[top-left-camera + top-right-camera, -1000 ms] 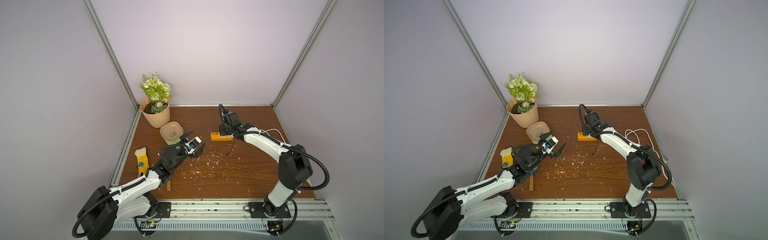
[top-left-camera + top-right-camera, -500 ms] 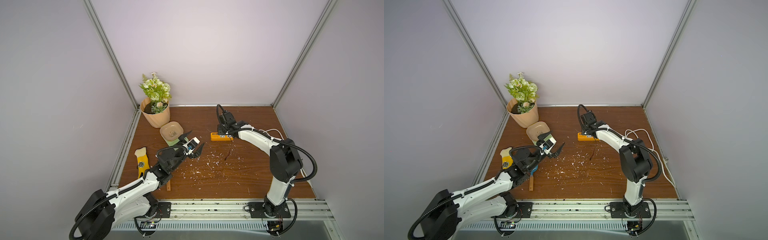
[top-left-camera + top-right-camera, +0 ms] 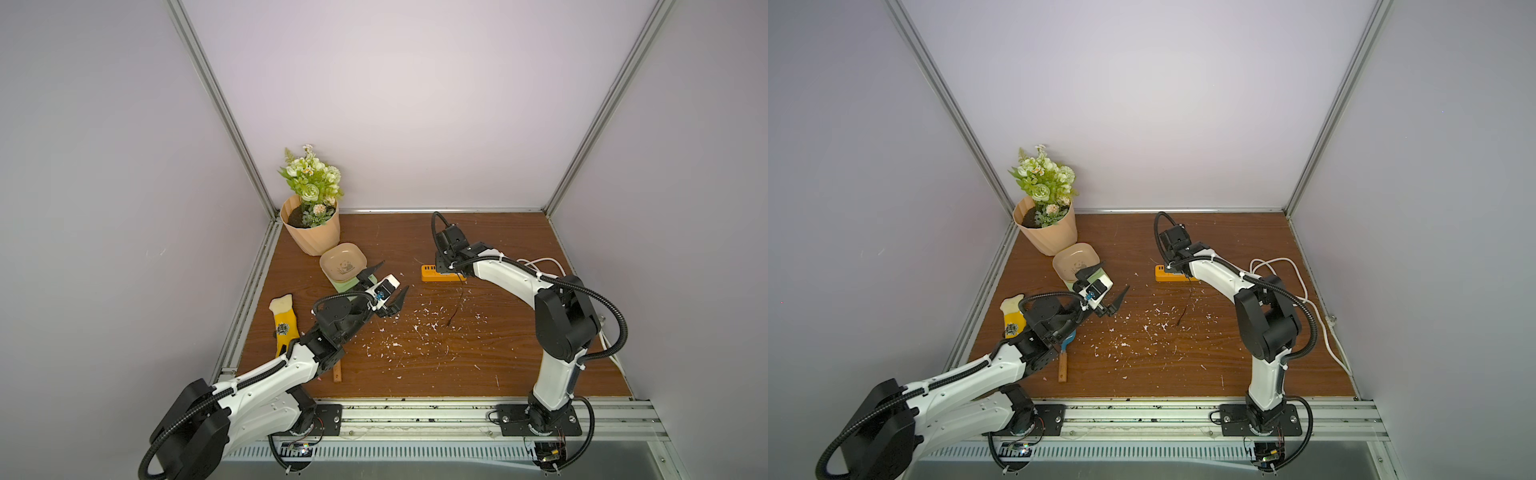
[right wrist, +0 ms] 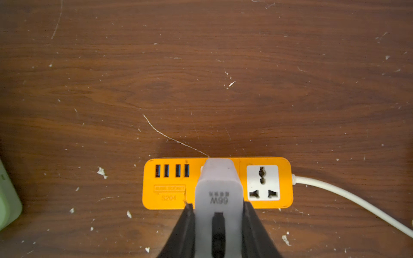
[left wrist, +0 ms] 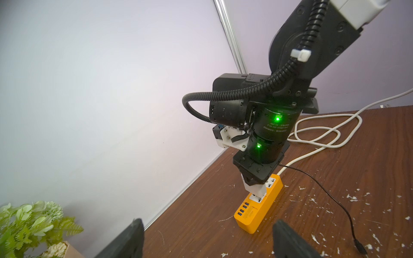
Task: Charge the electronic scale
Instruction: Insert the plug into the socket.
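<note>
Peach pot (image 3: pixel 311 241) of green-white flowers (image 3: pixel 312 183) in the far left corner, yellow sock (image 3: pixel 284 322) by the left edge, orange power strip (image 4: pixel 169 189) with white cord (image 3: pixel 1304 286), white charger (image 4: pixel 218 189) at its socket, thin black cable (image 5: pixel 330 194), white flakes (image 3: pixel 415 328) over brown tabletop (image 3: pixel 498 357).

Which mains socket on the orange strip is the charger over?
The one beside the USB ports, under the white cube charger; the socket by the white cord is bare.

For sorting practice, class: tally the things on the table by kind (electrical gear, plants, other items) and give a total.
Electrical gear: 4 (electronic scale, power strip, charger, black cable)
Plants: 1 (potted flowers)
Other: 3 (yellow sock-like item, wooden-handled tool, beige dish)
Total: 8
</note>
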